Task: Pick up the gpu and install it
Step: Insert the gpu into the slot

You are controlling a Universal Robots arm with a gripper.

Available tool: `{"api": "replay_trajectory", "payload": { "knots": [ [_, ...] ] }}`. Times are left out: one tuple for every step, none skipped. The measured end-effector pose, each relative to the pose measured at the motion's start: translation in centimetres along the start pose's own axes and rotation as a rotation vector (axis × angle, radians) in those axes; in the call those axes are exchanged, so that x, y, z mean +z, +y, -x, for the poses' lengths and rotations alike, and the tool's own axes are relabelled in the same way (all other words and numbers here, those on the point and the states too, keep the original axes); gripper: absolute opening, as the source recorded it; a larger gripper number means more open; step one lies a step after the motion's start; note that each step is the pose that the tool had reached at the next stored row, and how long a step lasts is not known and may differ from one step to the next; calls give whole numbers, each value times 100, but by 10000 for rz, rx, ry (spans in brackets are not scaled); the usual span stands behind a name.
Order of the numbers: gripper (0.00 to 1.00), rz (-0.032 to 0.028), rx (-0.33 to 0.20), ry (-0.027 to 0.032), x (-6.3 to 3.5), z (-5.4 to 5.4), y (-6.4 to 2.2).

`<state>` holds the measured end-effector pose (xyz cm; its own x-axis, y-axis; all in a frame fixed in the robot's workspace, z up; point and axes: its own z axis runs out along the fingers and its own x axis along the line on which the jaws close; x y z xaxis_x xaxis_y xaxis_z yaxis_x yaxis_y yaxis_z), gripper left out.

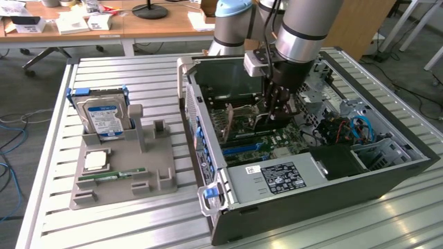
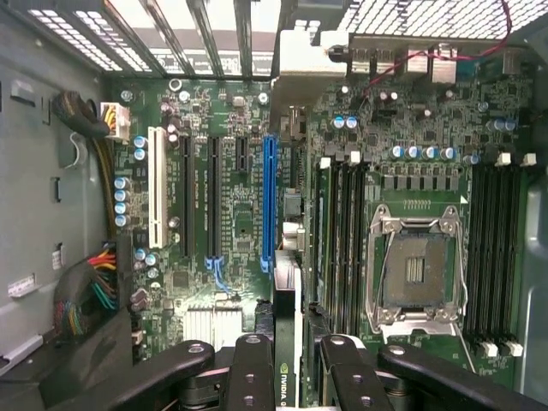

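Silver-grey arm (image 1: pixel 304 26), black band, pale blue joint cap; black linked end effector (image 1: pixel 277 115).

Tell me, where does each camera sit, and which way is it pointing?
Exterior view: off the arm and raised, looking down at an angle on the slatted table, the open computer case and the parts tray; it shows the arm with its hand inside the case.
Wrist view: on the wrist, looking straight onto the motherboard; it shows the hand's fingers clamped on the gpu.
Shared: the motherboard and the hand.
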<state>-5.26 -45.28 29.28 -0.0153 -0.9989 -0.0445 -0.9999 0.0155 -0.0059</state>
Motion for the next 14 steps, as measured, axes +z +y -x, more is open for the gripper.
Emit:
{"api": "replay_trajectory", "payload": {
  "knots": [
    [26,0,0,0,0,0,11],
    [26,0,0,1,0,0,23],
    [26,0,0,1,0,0,32],
    [26,0,1,2,0,0,40],
    [26,0,1,3,0,0,46],
    [26,0,0,4,0,-1,51],
    [26,1,-1,7,0,-1,53],
    [26,1,-2,10,-1,-5,54],
    [26,1,-2,11,-2,-12,55],
    [26,1,-1,11,-1,-20,56],
    [26,0,0,11,-2,-29,57],
    [26,0,0,11,-2,-38,58],
    [26,0,1,11,-2,-46,60],
    [26,1,0,11,-3,-55,61]
  ]
}}
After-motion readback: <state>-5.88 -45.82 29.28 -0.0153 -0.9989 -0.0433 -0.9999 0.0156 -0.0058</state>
